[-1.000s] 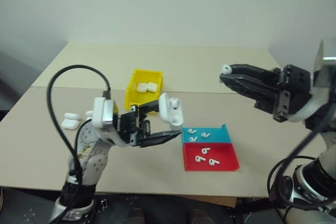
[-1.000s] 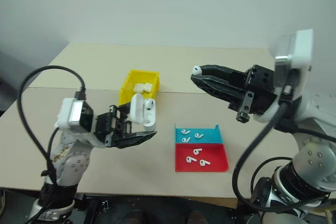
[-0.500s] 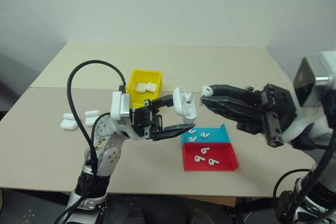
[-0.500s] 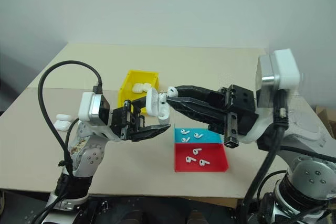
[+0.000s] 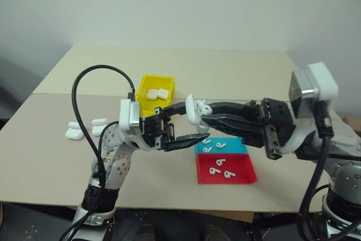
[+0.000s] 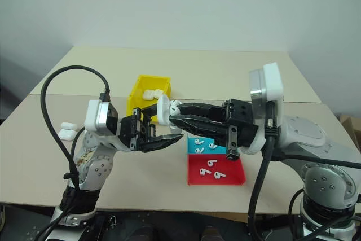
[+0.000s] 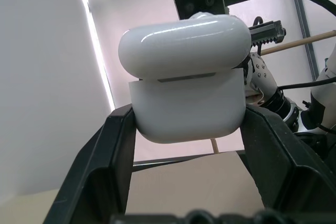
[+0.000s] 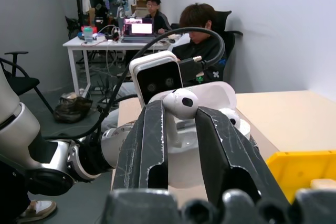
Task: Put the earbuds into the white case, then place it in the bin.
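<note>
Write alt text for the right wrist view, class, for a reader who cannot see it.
The right pincer holds a white earbud just above the open white case. Behind it are the left arm's wrist camera, a corner of the yellow bin, and people seated at a desk in the background.
</note>
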You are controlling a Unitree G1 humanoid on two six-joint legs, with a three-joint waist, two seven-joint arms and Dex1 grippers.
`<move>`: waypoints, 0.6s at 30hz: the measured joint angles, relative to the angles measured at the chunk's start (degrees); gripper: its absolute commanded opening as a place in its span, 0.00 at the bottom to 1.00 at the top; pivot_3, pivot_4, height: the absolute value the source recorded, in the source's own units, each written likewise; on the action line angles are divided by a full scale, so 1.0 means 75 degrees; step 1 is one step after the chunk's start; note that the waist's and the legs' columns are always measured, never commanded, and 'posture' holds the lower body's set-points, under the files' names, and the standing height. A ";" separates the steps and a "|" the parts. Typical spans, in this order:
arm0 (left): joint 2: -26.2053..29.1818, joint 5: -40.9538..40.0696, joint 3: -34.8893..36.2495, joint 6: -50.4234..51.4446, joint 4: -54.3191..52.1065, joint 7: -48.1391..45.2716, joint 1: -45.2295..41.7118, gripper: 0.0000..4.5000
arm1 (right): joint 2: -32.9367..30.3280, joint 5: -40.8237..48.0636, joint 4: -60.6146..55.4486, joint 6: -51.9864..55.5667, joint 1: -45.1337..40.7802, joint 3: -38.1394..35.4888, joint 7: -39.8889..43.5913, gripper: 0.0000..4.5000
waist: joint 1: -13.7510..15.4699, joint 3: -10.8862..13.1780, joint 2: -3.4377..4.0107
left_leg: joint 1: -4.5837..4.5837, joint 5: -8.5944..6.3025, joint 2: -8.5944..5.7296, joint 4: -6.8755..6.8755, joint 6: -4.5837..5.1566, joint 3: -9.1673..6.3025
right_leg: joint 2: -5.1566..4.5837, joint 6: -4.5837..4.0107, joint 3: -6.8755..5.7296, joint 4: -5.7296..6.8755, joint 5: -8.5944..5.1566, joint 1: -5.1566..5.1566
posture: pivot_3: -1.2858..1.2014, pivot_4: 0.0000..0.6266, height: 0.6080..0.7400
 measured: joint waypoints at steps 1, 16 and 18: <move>0.0000 0.0032 0.0000 -0.0016 0.0012 0.0001 0.0000 0.61 | -0.0037 -0.0029 0.0015 -0.0063 0.0016 0.0041 0.0012 0.14 | 0.0001 0.0000 0.0000 | 0.0000 0.0000 0.0000 0.0000 0.0000 0.0000 | 0.0000 0.0000 0.0000 0.0000 0.0000 0.0000 | 0.52 0.24 1.00; -0.0008 0.0148 0.0001 -0.0109 0.0099 -0.0009 0.0027 0.61 | -0.0452 -0.0498 -0.0023 -0.0770 0.0270 0.0377 0.0285 0.51 | 0.0013 0.0000 -0.0001 | -0.0001 0.0000 0.0000 0.0000 0.0000 0.0000 | 0.0000 0.0000 0.0000 -0.0003 0.0000 0.0000 | 0.52 0.24 1.00; -0.0007 0.0151 0.0002 -0.0109 0.0104 -0.0011 0.0027 0.61 | -0.0532 -0.0611 -0.0030 -0.0874 0.0308 0.0387 0.0309 0.51 | 0.0017 0.0000 -0.0001 | -0.0001 0.0000 0.0000 0.0000 0.0000 0.0000 | 0.0000 0.0000 -0.0001 -0.0003 0.0000 0.0000 | 0.52 0.24 1.00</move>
